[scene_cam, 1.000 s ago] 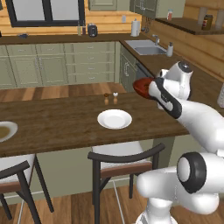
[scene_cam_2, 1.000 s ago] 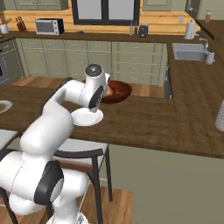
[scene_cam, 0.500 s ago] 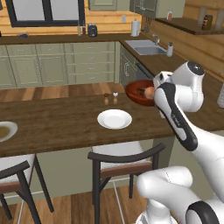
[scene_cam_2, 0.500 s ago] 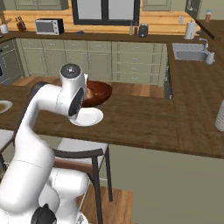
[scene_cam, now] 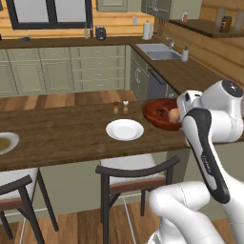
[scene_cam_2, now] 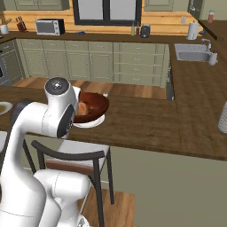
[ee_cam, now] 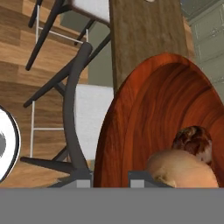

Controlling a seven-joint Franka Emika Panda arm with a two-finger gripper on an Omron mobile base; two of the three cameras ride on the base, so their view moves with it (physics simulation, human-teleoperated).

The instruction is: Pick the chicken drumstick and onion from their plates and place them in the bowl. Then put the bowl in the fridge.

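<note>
Bowl held up in the hand above the wooden desk, food inside.

From the left in your left base view, you have a white plate [scene_cam: 4, 142] at the desk's [scene_cam: 71, 136] far-left edge, then a second white plate [scene_cam: 124, 129] near the middle, two tiny shakers [scene_cam: 119, 107] standing just behind it, and the reddish-brown bowl [scene_cam: 159, 114] at the right, raised off the desk. In the hand view your hand [ee_cam: 109, 180] is closed on the bowl's rim, one fingertip on each side of the wall. You can see the onion [scene_cam: 174, 114] and the chicken drumstick [ee_cam: 193, 141] lying together in the bowl. In the right base view the bowl [scene_cam_2: 94, 106] hangs over a white plate [scene_cam_2: 95, 121], beside the arm's wrist.
</note>
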